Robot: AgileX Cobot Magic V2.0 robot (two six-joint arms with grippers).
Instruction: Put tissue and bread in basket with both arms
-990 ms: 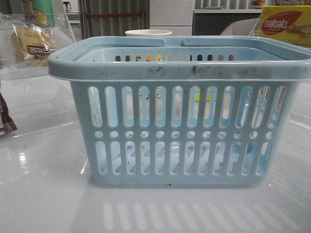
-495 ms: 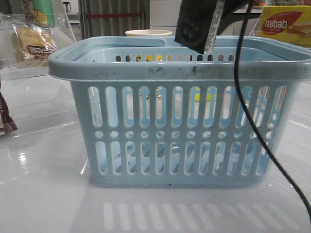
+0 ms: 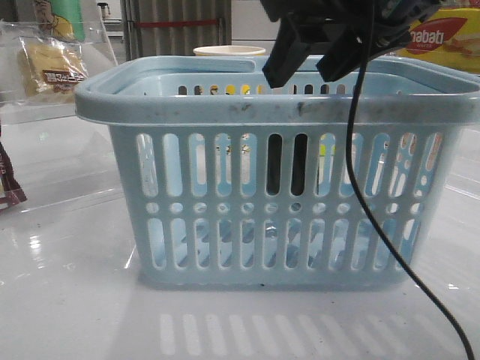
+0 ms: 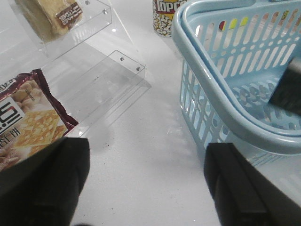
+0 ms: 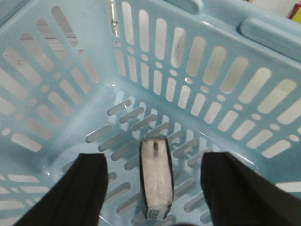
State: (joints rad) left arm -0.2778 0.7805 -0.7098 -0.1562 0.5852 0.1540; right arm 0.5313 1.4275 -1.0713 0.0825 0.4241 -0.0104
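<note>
Tissue (image 5: 155, 181) edge-on inside basket (image 5: 66, 108), black-edged white pack; both pincers spread wide, empty.

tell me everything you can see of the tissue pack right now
The small flat tissue pack, black-edged with a white face, is falling on edge, still above the slotted floor inside the light blue plastic basket. The right gripper hangs above it, jaws open and apart from it. In the front view it shows as a dark shape behind the slots.
</note>
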